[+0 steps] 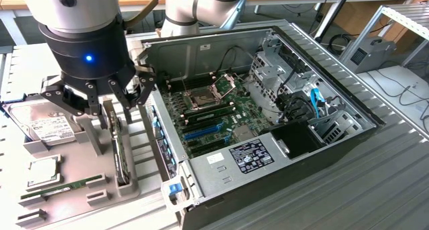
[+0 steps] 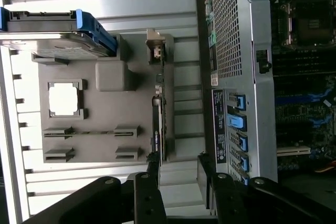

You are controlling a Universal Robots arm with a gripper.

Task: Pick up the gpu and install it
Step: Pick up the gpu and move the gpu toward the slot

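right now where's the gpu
The gpu stands on edge in the grey holder, at the exterior view's left of the computer case, just below the open fingers.

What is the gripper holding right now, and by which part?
Nothing. The gripper hangs with jaws open above the gpu, which stands on edge in the grey holder.
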